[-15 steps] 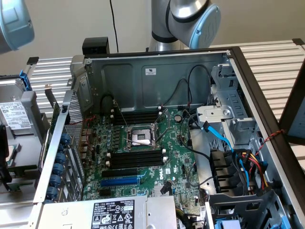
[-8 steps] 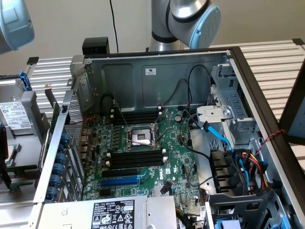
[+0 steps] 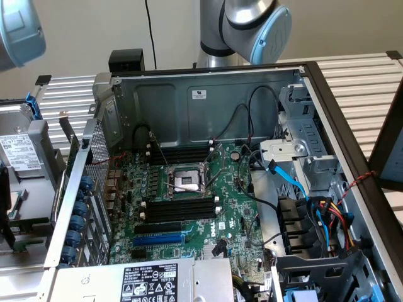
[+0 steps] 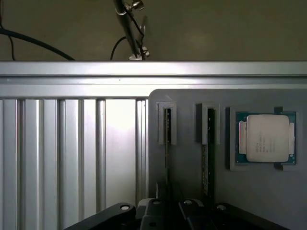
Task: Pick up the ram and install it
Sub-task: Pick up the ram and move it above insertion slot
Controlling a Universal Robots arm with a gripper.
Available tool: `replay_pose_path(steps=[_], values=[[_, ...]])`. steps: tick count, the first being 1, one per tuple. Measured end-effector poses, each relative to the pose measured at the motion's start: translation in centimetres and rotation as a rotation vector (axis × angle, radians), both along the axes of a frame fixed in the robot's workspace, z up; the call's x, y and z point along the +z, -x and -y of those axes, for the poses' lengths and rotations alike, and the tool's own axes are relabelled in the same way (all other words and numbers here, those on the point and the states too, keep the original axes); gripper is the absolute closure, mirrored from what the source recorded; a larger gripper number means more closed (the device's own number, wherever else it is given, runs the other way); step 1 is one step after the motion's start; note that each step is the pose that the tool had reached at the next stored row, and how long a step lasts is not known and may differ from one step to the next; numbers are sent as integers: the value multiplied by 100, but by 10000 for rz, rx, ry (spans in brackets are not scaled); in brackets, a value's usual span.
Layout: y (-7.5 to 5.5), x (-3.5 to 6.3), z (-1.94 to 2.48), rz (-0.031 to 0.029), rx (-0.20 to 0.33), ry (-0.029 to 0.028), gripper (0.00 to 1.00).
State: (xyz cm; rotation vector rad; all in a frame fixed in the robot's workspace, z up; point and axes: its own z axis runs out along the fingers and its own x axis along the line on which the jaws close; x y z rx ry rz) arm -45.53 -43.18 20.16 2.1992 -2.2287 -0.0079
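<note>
At the gray holder [image 4: 187, 165] on the bench [image 4: 72, 143], the pincer [image 4: 171, 203] hangs beside one edge-up ram [image 4: 167, 143]; whether it grips cannot be told.

Open computer case [image 3: 189, 107], green motherboard [image 3: 233, 189] at centre, black memory slots [image 3: 179, 209] seemingly empty; robot arm [image 3: 252, 25] top centre.

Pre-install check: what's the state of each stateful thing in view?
computer case: open, interior exposed.
memory slots: empty.
blue expansion slot: empty.
ram: on edge in gray holder slot, not installed.
second stick: same, neighbouring slot.
CPU: lying in holder pocket.
</note>
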Motion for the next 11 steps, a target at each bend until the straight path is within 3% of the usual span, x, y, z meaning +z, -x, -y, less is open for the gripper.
replay_pose_path(steps=[7, 11], values=[[0, 2, 0, -4, 1, 3, 82], [0, 2, 0, -4, 1, 3, 88]])
